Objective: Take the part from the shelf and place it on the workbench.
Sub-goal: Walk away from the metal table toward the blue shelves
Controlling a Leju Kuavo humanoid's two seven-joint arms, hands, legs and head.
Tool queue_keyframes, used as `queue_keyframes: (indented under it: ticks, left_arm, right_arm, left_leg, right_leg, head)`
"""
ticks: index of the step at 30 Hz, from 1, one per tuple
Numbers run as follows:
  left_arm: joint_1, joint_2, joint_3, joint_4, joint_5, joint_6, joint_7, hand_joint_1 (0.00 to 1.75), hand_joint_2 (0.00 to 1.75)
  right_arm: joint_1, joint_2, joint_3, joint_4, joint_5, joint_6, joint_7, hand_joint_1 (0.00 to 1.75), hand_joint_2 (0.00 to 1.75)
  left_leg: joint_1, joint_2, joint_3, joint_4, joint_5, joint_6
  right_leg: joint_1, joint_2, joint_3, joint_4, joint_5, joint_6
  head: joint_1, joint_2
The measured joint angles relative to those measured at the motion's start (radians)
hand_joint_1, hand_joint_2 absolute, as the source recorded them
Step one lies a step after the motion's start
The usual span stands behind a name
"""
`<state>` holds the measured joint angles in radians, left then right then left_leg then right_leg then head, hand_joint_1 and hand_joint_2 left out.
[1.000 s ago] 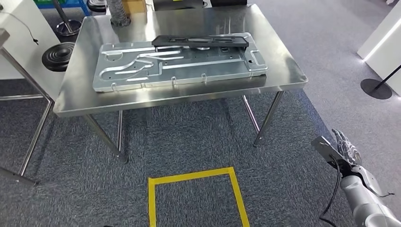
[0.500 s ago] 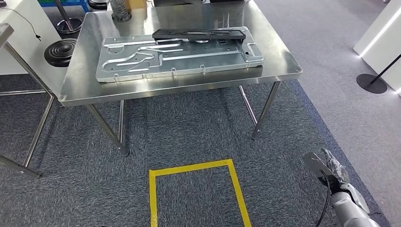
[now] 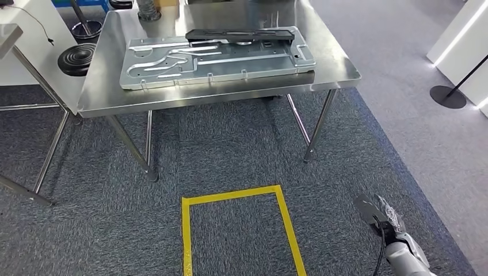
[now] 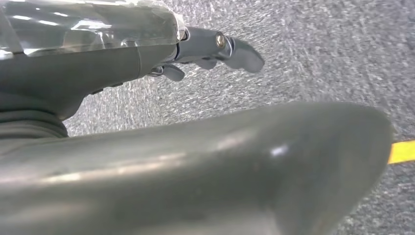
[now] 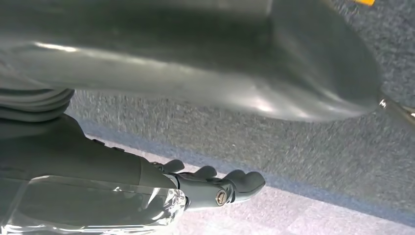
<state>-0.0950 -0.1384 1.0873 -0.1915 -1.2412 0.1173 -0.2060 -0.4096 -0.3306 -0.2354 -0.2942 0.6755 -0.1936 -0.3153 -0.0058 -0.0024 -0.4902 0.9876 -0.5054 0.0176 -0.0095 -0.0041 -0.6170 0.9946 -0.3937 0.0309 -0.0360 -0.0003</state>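
Backing away, the camera leaves the steel surface (image 3: 334,69) farther ahead; the black part (image 3: 239,36) lies crosswise on a metal plate (image 3: 218,62). Right hand (image 3: 380,214) hangs nearer, left hand (image 4: 205,49) stays still; both hold nothing, fingers loosely spread.

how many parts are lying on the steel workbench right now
2. A large silver metal panel lies flat across the workbench, and a long black part rests on the panel's far edge. Something small could be hidden behind them.
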Motion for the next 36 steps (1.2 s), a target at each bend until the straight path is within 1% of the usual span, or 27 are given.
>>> queue_keyframes:
  ticks: [1,2,3,5,6,7,8,9,11,13,15,17,18,19,21,22,23,24,26,27,28,29,31,32,33,34,36]
  left_arm:
    - [0.0,-0.001,0.0,0.0,0.0,0.0,0.0,0.0,0.0]
    - [0.0,-0.001,0.0,0.0,0.0,0.0,0.0,0.0,0.0]
    - [-0.001,-0.002,0.0,0.0,0.0,0.001,0.0,0.0,0.0]
    - [-0.001,-0.002,0.0,0.0,0.0,0.001,0.0,0.0,0.0]
    - [-0.001,-0.002,0.0,0.0,0.0,0.001,0.0,0.0,0.0]
    - [0.0,-0.002,0.0,0.0,0.0,0.001,0.0,0.0,0.0]
    - [0.001,-0.002,0.0,0.0,0.0,0.001,0.0,0.0,0.0]
    - [0.001,-0.002,0.0,0.0,0.0,0.001,0.0,0.0,0.0]
    - [0.0,-0.002,0.0,0.0,0.0,0.001,0.0,0.0,0.0]
    - [-0.001,-0.003,0.0,0.0,-0.003,0.001,0.0,0.0,0.0]
    - [-0.001,-0.004,0.0,0.0,-0.007,0.001,0.001,0.0,0.0]
    - [0.0,-0.005,0.0,0.0,-0.009,0.001,0.002,0.0,0.0]
    - [0.0,-0.005,0.0,0.0,-0.01,0.001,0.003,0.0,0.0]
    - [0.0,-0.005,0.0,0.0,-0.01,0.001,0.003,0.0,0.0]
    - [0.0,-0.006,0.0,0.0,-0.012,0.001,0.003,0.0,0.0]
    - [0.0,-0.007,0.0,0.0,-0.014,0.001,0.003,0.0,0.0]
    - [0.001,-0.007,0.0,0.0,-0.016,0.0,0.004,0.0,0.0]
    - [0.0,-0.007,0.0,0.0,-0.018,0.0,0.006,0.0,0.0]
    - [-0.001,-0.007,0.0,0.0,-0.023,-0.001,0.01,0.0,0.0]
    - [-0.003,-0.007,0.0,0.0,-0.025,-0.002,0.012,0.0,0.0]
    - [-0.004,-0.008,0.0,0.0,-0.027,-0.002,0.014,0.0,0.0]
    - [-0.005,-0.008,-0.001,0.0,-0.028,-0.003,0.015,0.0,0.0]
    - [-0.006,-0.009,-0.002,0.0,-0.032,-0.005,0.017,0.0,0.0]
    - [-0.007,-0.01,-0.003,0.0,-0.035,-0.006,0.019,0.0,0.0]
    - [-0.008,-0.011,-0.004,0.0,-0.037,-0.006,0.02,0.0,0.0]
    - [-0.01,-0.012,-0.004,0.0,-0.039,-0.007,0.021,0.0,0.0]
    - [-0.012,-0.013,-0.005,0.0,-0.044,-0.008,0.022,0.0,0.0]
  right_arm:
    - [0.002,0.003,-0.001,0.002,0.0,0.003,0.003,0.0,0.0]
    - [0.004,0.005,-0.003,0.004,0.0,0.006,0.007,0.0,0.0]
    - [0.006,0.006,-0.005,0.006,0.0,0.009,0.01,0.0,0.0]
    - [0.011,0.011,-0.01,0.011,-0.001,0.013,0.015,0.0,0.0]
    - [0.014,0.014,-0.011,0.013,-0.001,0.013,0.016,0.0,0.0]
    - [0.017,0.017,-0.011,0.015,-0.001,0.013,0.017,0.0,0.0]
    - [0.02,0.02,-0.011,0.017,-0.001,0.013,0.018,0.0,0.0]
    - [0.021,0.022,-0.012,0.019,-0.001,0.013,0.018,0.0,0.0]
    - [0.021,0.023,-0.012,0.021,-0.001,0.013,0.021,0.0,0.0]
    - [0.022,0.023,-0.014,0.021,-0.003,0.015,0.025,0.0,0.0]
    - [0.028,0.025,-0.02,0.023,-0.011,0.019,0.029,0.0,0.0]
    - [0.036,0.031,-0.027,0.026,-0.017,0.028,0.032,0.0,0.0]
    - [0.043,0.037,-0.031,0.027,-0.02,0.036,0.035,0.0,0.0]
    - [0.051,0.045,-0.034,0.029,-0.022,0.045,0.039,0.0,0.0]
    - [0.076,0.068,-0.042,0.033,-0.028,0.067,0.055,0.0,0.0]
    - [0.09,0.081,-0.046,0.037,-0.032,0.078,0.065,0.0,0.0]
    - [0.106,0.097,-0.05,0.041,-0.035,0.089,0.077,0.0,0.0]
    - [0.121,0.113,-0.055,0.045,-0.039,0.098,0.089,0.0,0.0]
    - [0.15,0.147,-0.067,0.053,-0.049,0.111,0.111,0.0,0.0]
    - [0.163,0.162,-0.073,0.056,-0.054,0.115,0.12,0.0,0.0]
    - [0.172,0.175,-0.079,0.059,-0.057,0.118,0.129,0.0,0.0]
    - [0.179,0.186,-0.084,0.061,-0.061,0.122,0.139,0.0,0.44]
    - [0.189,0.203,-0.095,0.067,-0.069,0.14,0.169,0.0,1.31]
    - [0.194,0.21,-0.102,0.069,-0.072,0.152,0.187,0.0,1.75]
    - [0.199,0.218,-0.109,0.072,-0.073,0.163,0.202,0.0,1.75]
    - [0.204,0.227,-0.114,0.074,-0.073,0.171,0.214,0.0,1.75]
    - [0.212,0.246,-0.124,0.078,-0.073,0.176,0.224,0.0,1.75]
  left_leg:
    - [0.001,0.002,-0.004,-0.004,0.008,0.007]
    - [0.003,0.004,-0.009,-0.007,0.017,0.016]
    - [0.005,0.006,-0.017,-0.01,0.028,0.023]
    - [0.004,0.008,-0.04,-0.01,0.047,0.031]
    - [0.003,0.008,-0.053,-0.008,0.055,0.031]
    - [0.002,0.008,-0.066,-0.006,0.063,0.031]
    - [0.002,0.008,-0.079,-0.002,0.07,0.03]
    - [0.002,0.008,-0.091,0.003,0.075,0.028]
    - [0.001,0.009,-0.11,0.014,0.084,0.022]
    - [0.0,0.009,-0.119,0.021,0.092,0.013]
    - [0.0,0.009,-0.121,0.02,0.104,0.001]
    - [0.001,0.008,-0.128,0.027,0.099,-0.011]
    - [0.002,0.007,-0.138,0.049,0.074,-0.017]
    - [0.003,0.006,-0.154,0.091,0.033,-0.022]
    - [0.007,0.005,-0.191,0.22,-0.06,-0.032]
    - [0.009,0.005,-0.2,0.274,-0.085,-0.035]
    - [0.009,0.005,-0.195,0.298,-0.088,-0.038]
    - [0.01,0.005,-0.171,0.283,-0.072,-0.038]
    - [0.01,0.003,-0.074,0.154,-0.027,-0.033]
    - [0.008,0.001,-0.026,0.081,-0.018,-0.028]
    - [0.007,0.0,0.006,0.028,-0.017,-0.022]
    - [0.005,-0.002,0.021,0.001,-0.021,-0.016]
    - [0.004,-0.001,0.016,-0.006,-0.014,-0.003]
    - [0.006,0.001,0.011,-0.008,-0.007,0.004]
    - [0.007,0.004,0.004,-0.011,0.002,0.013]
    - [0.009,0.006,-0.005,-0.013,0.012,0.02]
    - [0.007,0.01,-0.028,-0.011,0.031,0.027]
  right_leg:
    - [-0.001,0.001,-0.003,0.002,-0.001,0.006]
    - [-0.002,0.002,-0.01,0.015,-0.016,0.01]
    - [-0.003,0.003,-0.023,0.045,-0.047,0.014]
    - [-0.006,0.003,-0.065,0.167,-0.141,0.02]
    - [-0.007,0.003,-0.084,0.233,-0.176,0.023]
    - [-0.007,0.003,-0.092,0.28,-0.192,0.025]
    - [-0.007,0.003,-0.081,0.289,-0.186,0.025]
    - [-0.007,0.003,-0.049,0.256,-0.164,0.024]
    - [-0.005,0.002,0.056,0.107,-0.126,0.017]
    - [0.001,0.003,0.121,0.003,-0.117,0.005]
    - [0.007,0.003,0.123,-0.012,-0.113,-0.008]
    - [0.003,0.002,0.115,-0.02,-0.098,-0.022]
    - [0.0,0.001,0.108,-0.023,-0.089,-0.029]
    - [-0.003,-0.001,0.099,-0.025,-0.079,-0.034]
    - [-0.001,-0.001,0.075,-0.024,-0.062,-0.039]
    - [-0.001,-0.002,0.063,-0.022,-0.055,-0.038]
    - [0.0,-0.002,0.051,-0.019,-0.047,-0.037]
    - [0.0,-0.002,0.039,-0.015,-0.041,-0.036]
    - [0.0,-0.001,0.018,-0.005,-0.031,-0.031]
    - [0.001,-0.001,0.01,0.0,-0.026,-0.027]
    - [0.002,0.0,0.006,0.003,-0.021,-0.022]
    - [0.002,0.001,0.003,0.005,-0.016,-0.016]
    - [0.003,0.003,0.001,0.002,-0.004,-0.004]
    - [0.002,0.003,-0.003,0.007,-0.01,0.001]
    - [0.001,0.004,-0.011,0.025,-0.032,0.006]
    - [-0.001,0.004,-0.026,0.064,-0.071,0.01]
    - [-0.004,0.004,-0.068,0.191,-0.168,0.017]
  head:
    - [0.0,0.0]
    - [0.0,0.0]
    - [0.0,0.0]
    - [0.0,0.0]
    - [0.0,0.0]
    - [0.0,0.0]
    - [0.0,0.0]
    - [0.0,0.0]
    - [0.0,0.0]
    - [0.0,0.0]
    - [0.0,0.0]
    - [0.0,0.0]
    - [0.0,0.0]
    - [0.0,0.0]
    - [0.0,0.0]
    - [0.0,0.0]
    - [0.0,0.0]
    - [0.0,0.0]
    - [0.0,0.0]
    - [0.0,0.0]
    - [0.0,0.0]
    - [0.0,0.0]
    - [0.0,0.0]
    - [0.0,0.0]
    - [0.0,0.0]
    - [0.0,0.0]
    - [0.0,0.0]
